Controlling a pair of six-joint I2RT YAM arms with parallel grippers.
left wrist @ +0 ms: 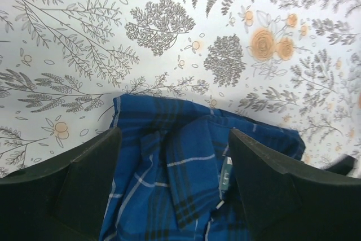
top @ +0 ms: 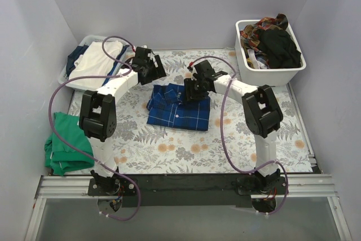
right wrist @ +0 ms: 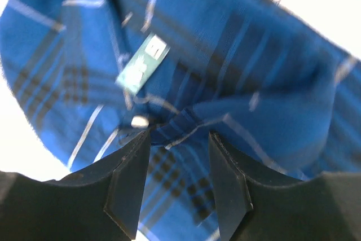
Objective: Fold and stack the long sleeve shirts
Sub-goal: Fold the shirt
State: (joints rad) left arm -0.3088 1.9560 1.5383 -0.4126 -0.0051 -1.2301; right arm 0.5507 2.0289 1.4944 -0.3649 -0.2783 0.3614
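Floral table cloth [top: 169, 150], plaid shirt [top: 169, 111], label [right wrist: 141, 63] unreadable

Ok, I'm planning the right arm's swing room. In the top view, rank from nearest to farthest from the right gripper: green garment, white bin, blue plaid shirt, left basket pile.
1. the blue plaid shirt, directly under the right gripper, mid-table.
2. the white bin, back right corner.
3. the left basket pile, back left.
4. the green garment, near left edge.
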